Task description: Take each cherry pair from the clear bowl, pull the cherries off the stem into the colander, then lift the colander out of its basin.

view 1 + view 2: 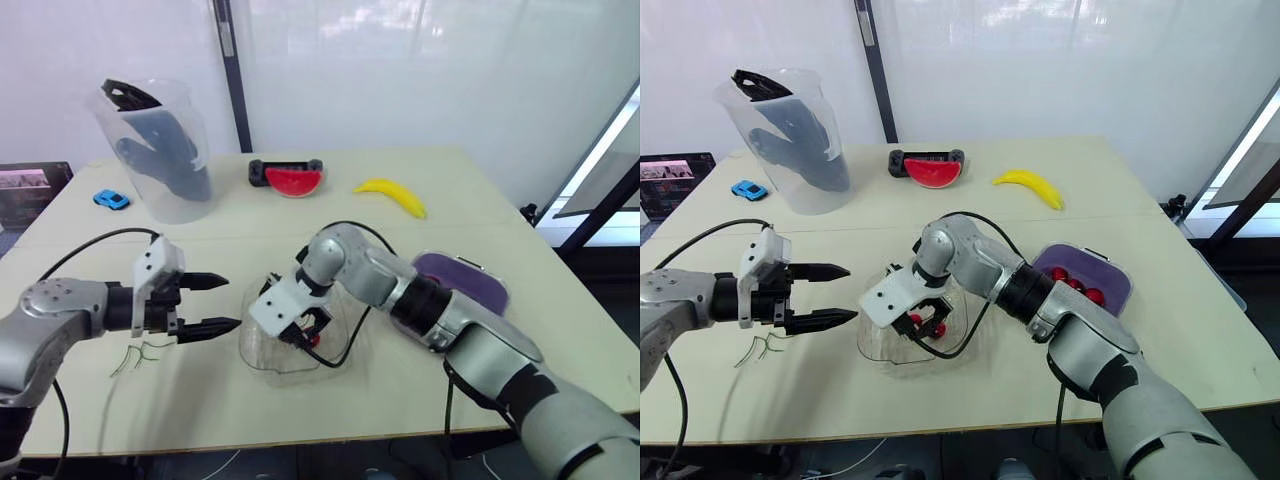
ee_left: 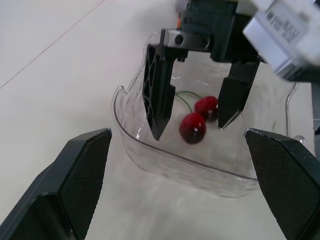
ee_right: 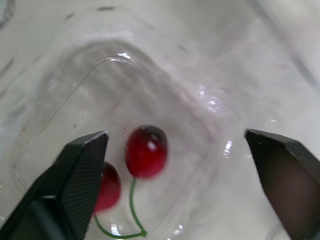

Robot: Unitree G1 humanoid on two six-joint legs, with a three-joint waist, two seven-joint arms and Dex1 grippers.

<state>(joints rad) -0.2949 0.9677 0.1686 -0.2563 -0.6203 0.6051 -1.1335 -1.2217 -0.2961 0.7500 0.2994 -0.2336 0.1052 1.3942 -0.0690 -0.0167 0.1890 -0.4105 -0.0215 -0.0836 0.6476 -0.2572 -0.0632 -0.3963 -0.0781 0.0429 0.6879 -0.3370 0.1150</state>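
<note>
The clear bowl (image 1: pixel 902 352) sits at the front middle of the table (image 1: pixel 1200 330) with one cherry pair (image 3: pixel 146 151) lying in it. The right gripper (image 3: pixel 175 136) reaches down into the bowl, its fingers spread wide on either side of the cherries and touching neither. Its wrist and black cable (image 1: pixel 970 325) cover much of the bowl from above. The left gripper (image 1: pixel 851 292) hovers open just beside the bowl's left wall, above bare green stems (image 1: pixel 762 347). To the right, the purple colander (image 1: pixel 1115 270) holds loose cherries (image 1: pixel 1077 285). A banana (image 1: pixel 1030 185), watermelon slice (image 1: pixel 931 172), blue toy car (image 1: pixel 748 189) and clear jug (image 1: pixel 790 140) stand well behind.
</note>
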